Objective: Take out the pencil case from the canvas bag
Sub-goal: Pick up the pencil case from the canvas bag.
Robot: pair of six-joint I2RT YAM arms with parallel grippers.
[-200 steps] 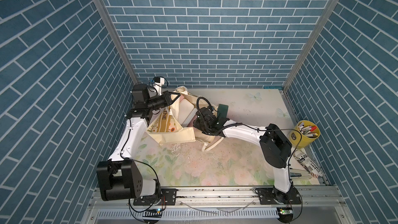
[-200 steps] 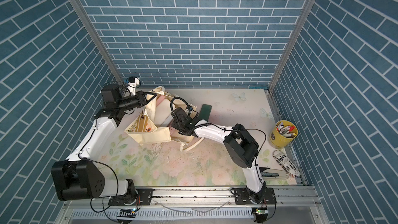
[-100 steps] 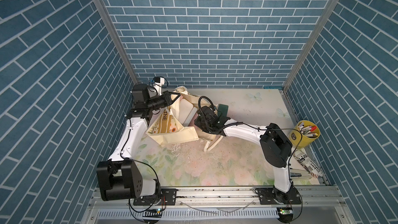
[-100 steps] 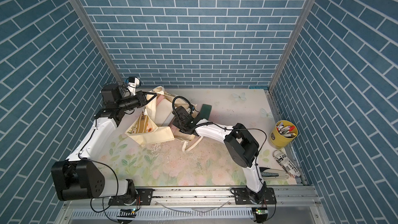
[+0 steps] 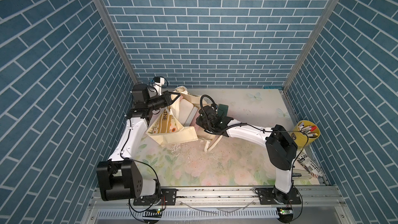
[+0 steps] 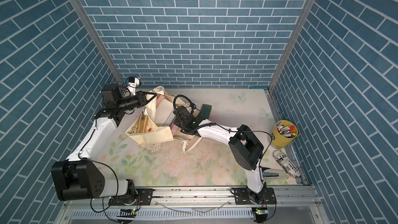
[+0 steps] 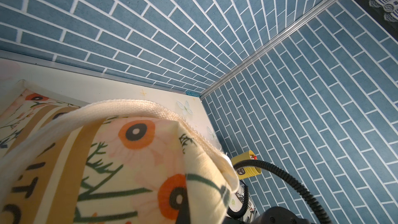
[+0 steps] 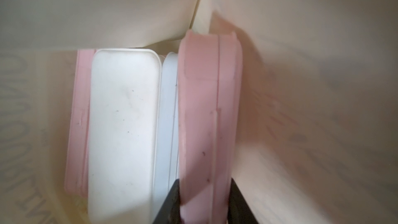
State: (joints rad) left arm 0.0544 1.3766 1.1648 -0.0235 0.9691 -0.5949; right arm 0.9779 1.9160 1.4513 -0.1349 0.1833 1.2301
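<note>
Inside the bag (image 5: pixel 176 135), the right pincer (image 8: pixel 204 203) grips the pink case (image 8: pixel 204 104) by its near end, long axis straight ahead; the left pincer (image 5: pixel 179 94) clamps the bag's rim.

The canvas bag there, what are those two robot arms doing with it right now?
The left gripper is shut on the top of the canvas bag, holding its mouth up and open. The right gripper is inside the bag. In the right wrist view its jaws sit on either side of a pink edge of the pencil case, apparently clamped on it. The case is not out yet: it lies between the bag's cream walls.
</note>
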